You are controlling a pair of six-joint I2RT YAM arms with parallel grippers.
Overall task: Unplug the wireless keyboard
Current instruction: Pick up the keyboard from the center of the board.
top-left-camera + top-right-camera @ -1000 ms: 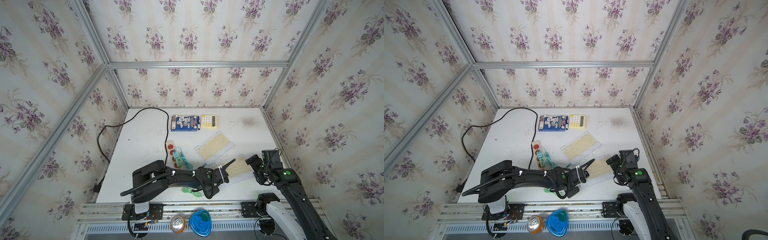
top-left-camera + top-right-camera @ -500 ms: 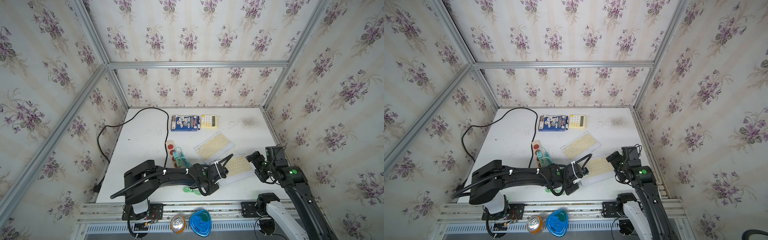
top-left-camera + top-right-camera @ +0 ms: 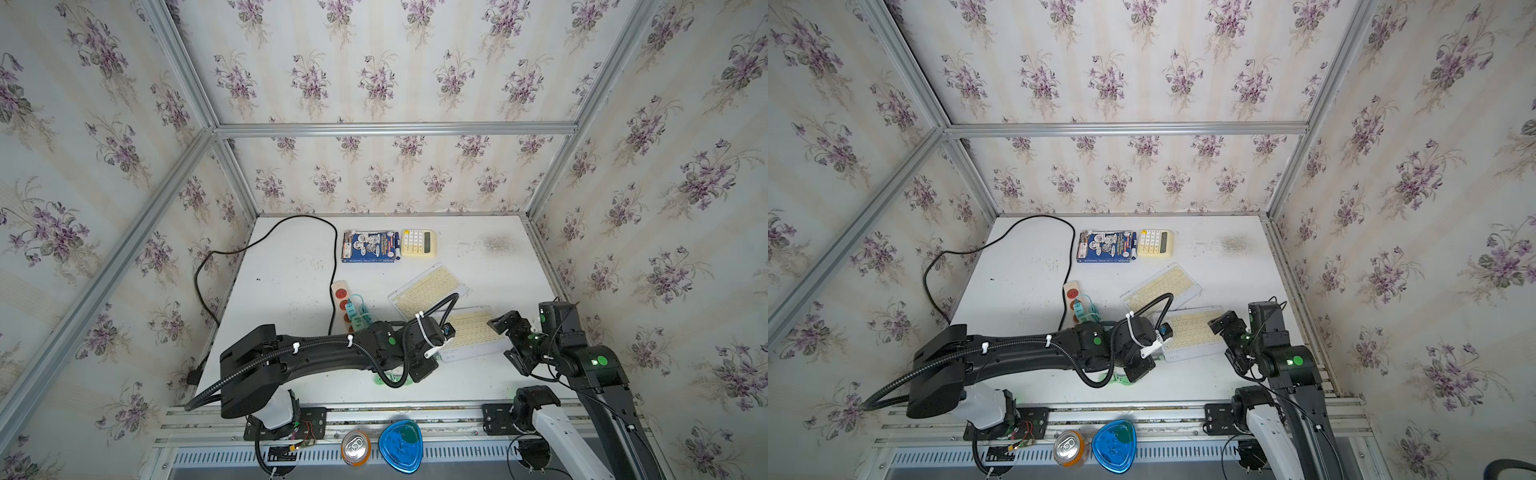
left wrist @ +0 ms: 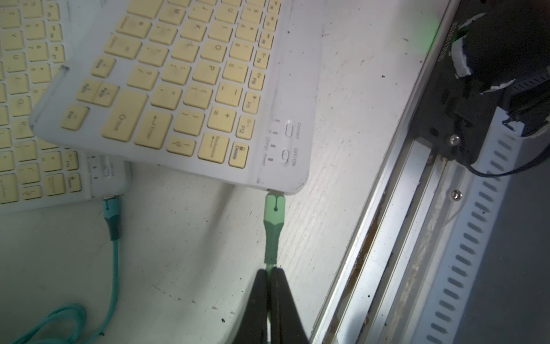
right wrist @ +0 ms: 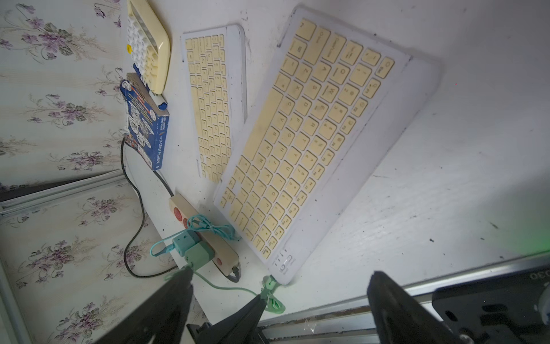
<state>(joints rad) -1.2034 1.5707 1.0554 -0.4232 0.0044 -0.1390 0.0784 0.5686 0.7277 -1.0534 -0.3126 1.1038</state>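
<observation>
The left gripper (image 4: 270, 272) is closed tight on the green cable (image 5: 221, 286) just behind its plug (image 4: 274, 220), which is still seated in the keyboard (image 4: 190, 89) at the near right of the table (image 3: 291, 266), so the pull itself is left, while the right gripper (image 3: 511, 341) waits wide open and empty beside it.

The white, speckled surface (image 3: 291, 266) carries a blue book (image 3: 368, 246) and a cream calculator (image 3: 419, 242) side by side near its far edge. A black cord (image 3: 335, 257) comes in over the left edge and runs to a power strip (image 3: 340, 293) around the middle. Toward the near right corner lie the far keyboard (image 3: 428, 284) and the near keyboard (image 3: 473, 332), which overlaps its edge. A teal cable (image 4: 114, 253) lies by the power strip and a green cable (image 4: 273, 220) by the near edge.
</observation>
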